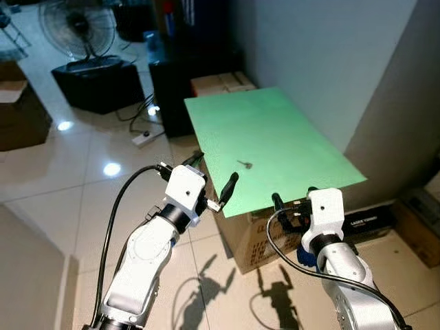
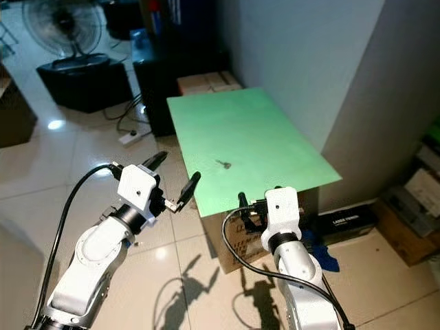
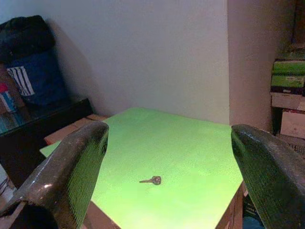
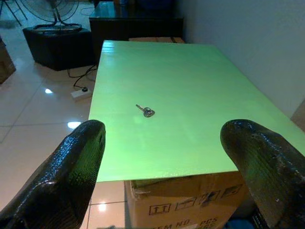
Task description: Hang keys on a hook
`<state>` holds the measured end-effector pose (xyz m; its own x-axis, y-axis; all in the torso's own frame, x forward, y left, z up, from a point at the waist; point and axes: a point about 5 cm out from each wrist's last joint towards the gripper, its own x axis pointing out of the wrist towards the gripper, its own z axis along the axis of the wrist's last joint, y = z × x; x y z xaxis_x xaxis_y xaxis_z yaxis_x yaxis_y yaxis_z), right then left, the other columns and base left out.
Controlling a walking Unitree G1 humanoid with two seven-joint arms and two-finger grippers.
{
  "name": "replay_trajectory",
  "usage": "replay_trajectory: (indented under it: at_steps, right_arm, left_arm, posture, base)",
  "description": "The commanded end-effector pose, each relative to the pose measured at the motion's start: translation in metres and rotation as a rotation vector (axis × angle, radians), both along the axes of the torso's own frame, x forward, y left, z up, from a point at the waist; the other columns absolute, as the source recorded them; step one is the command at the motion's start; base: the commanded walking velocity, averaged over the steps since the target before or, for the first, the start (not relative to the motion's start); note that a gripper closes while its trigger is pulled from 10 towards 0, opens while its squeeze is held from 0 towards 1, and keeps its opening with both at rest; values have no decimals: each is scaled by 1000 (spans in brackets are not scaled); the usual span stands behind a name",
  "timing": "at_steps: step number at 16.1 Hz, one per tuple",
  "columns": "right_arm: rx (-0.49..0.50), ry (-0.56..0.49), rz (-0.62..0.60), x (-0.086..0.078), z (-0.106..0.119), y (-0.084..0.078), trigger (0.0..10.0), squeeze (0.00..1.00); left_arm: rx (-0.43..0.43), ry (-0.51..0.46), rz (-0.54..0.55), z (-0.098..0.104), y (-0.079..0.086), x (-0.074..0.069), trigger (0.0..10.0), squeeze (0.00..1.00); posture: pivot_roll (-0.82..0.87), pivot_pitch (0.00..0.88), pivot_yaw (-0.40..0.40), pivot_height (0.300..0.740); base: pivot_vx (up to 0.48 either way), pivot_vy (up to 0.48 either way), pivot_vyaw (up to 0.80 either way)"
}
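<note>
- A single key [image 1: 244, 164] is lying flat on the green tabletop [image 1: 289, 137], near the middle of its front half, touching nothing else; whether a ring is attached cannot be told at this size.
- The tabletop is resting on a cardboard box [image 4: 186, 202] and sitting close against a grey wall [image 1: 323, 48].
- The left hand [image 1: 212, 177] is hovering at the tabletop's front-left corner, fingers spread wide, holding nothing.
- The right hand [image 1: 292, 199] is hanging just off the front edge, fingers likewise parted and empty.
- A standing fan [image 1: 77, 31] is sitting on a black box and a power strip [image 1: 146, 138] on the tiled floor [image 1: 69, 165], well apart from the key.
</note>
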<state>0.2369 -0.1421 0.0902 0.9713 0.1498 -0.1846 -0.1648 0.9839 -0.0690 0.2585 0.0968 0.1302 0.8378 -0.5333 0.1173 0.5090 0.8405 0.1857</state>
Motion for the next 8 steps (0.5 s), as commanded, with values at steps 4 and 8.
replay_trajectory:
  at_steps: [4, 8]
  right_arm:
    - [-5, -11, -12, 0, 0, 0, 10000, 0]
    - [-14, -22, -6, 3, 2, 0, 10000, 0]
  left_arm:
    - [-23, -18, -29, 6, 0, 1, 10000, 0]
    - [-23, -14, -28, 5, 1, 0, 10000, 0]
  posture:
    - [-73, 0, 54, 740]
    - [-76, 0, 54, 740]
  base:
    - [0, 0, -466]
    - [354, 0, -594]
